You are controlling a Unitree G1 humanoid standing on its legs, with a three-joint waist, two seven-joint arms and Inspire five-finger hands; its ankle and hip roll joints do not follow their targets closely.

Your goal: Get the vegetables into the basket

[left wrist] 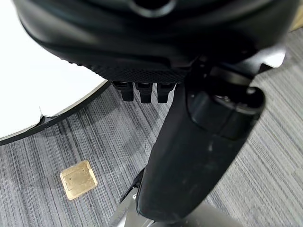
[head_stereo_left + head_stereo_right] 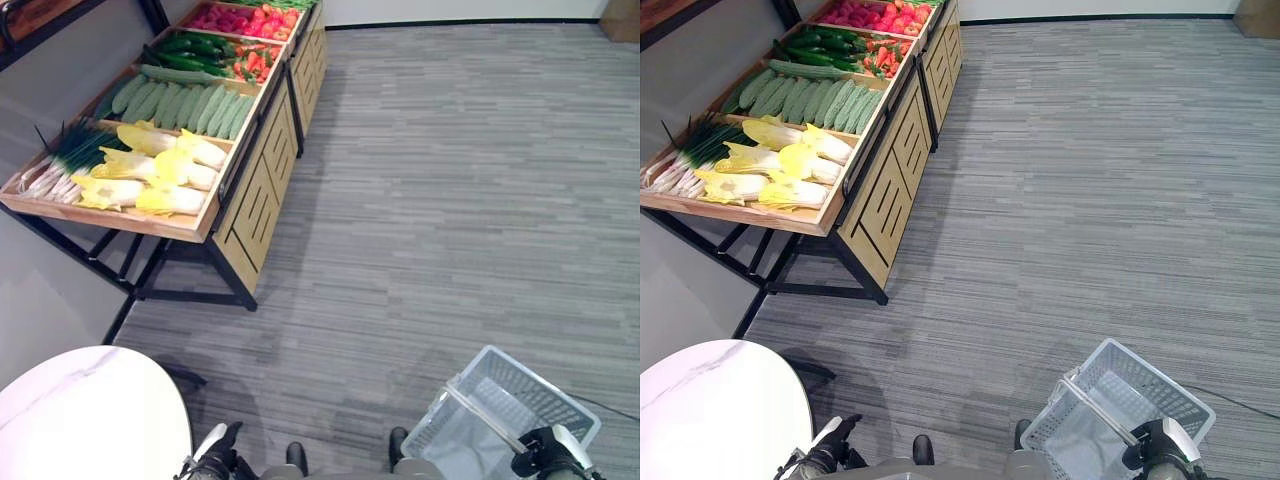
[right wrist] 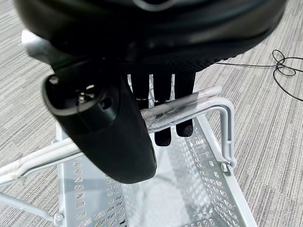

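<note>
Carrying the basket [image 2: 520, 400] with right hand [image 3: 161, 90] curled round its handle [image 3: 189, 105]; vegetables [image 2: 150, 165] lie far left, nearer my empty left hand [image 2: 215, 452], fingers relaxed.

The right hand [image 3: 156, 101] curls its dark fingers [image 3: 184, 127] round the pale grey wrapped handle [image 3: 189, 104] of a light grey perforated plastic basket [image 3: 208, 189], which hangs over grey striped carpet [image 3: 265, 118].
</note>
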